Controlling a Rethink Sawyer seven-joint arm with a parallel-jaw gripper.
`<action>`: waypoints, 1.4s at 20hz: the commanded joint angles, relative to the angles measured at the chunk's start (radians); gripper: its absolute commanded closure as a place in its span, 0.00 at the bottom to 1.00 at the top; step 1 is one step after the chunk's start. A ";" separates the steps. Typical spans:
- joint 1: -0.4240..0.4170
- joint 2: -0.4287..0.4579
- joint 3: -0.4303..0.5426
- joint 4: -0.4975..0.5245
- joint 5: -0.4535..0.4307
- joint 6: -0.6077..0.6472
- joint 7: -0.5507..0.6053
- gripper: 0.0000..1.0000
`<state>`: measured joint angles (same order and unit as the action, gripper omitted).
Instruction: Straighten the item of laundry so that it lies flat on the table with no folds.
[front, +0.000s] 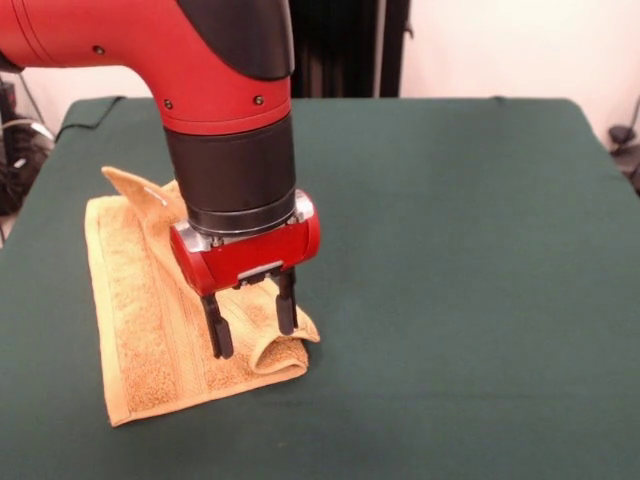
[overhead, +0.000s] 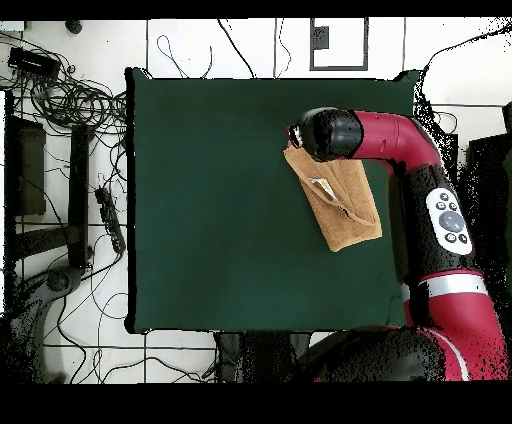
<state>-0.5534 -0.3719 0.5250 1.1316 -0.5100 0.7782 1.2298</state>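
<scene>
Hovering with fingers apart, the gripper (front: 252, 325) is just off the towel's (front: 140, 320) folded-over corner on the green surface (front: 450, 250).

You have a large table (front: 450, 250) covered in dark green cloth. Only an orange-tan terry towel (front: 140, 320) lies on it, toward one side, with its near corner rolled over and a far corner turned up.
</scene>
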 joint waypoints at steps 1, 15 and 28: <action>0.003 0.067 0.074 0.020 -0.010 0.100 -0.233 0.00; -0.007 0.060 0.062 0.014 -0.009 0.133 -0.230 0.00; -0.034 0.061 0.060 0.068 -0.001 0.097 -0.187 0.00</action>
<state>-0.6028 -0.3702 0.5251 1.1316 -0.5098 0.7843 1.2298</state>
